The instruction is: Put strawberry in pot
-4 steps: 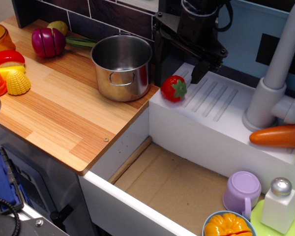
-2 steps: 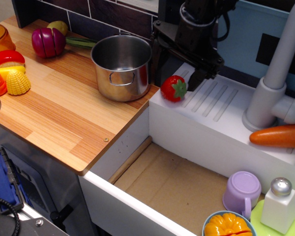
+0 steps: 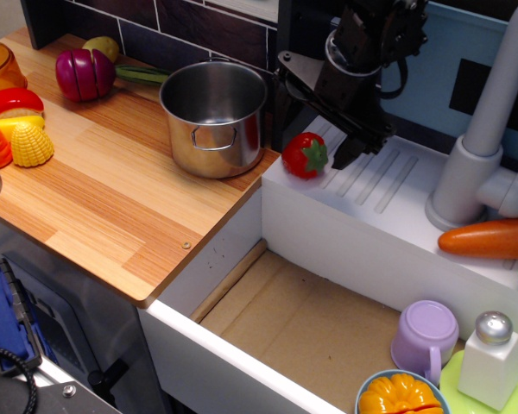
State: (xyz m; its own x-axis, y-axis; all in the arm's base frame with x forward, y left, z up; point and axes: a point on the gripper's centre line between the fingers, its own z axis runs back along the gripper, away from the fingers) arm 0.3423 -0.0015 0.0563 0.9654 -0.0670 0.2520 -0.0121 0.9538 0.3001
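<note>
Strawberry [image 3: 306, 155] lies on side on white surface [image 3: 363, 185], green cap facing right, long axis left-right. Pot [image 3: 214, 117] upright nearby. Tool [image 3: 315, 138] above strawberry, released, empty. No readable writing.

Lilac cup [image 3: 424, 338] beside salt shaker [image 3: 492, 360]

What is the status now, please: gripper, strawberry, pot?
Gripper open, above strawberry, not holding it. Strawberry on white sink ledge, beside pot. Pot empty, on wooden counter. Nothing between strawberry and pot.
</note>
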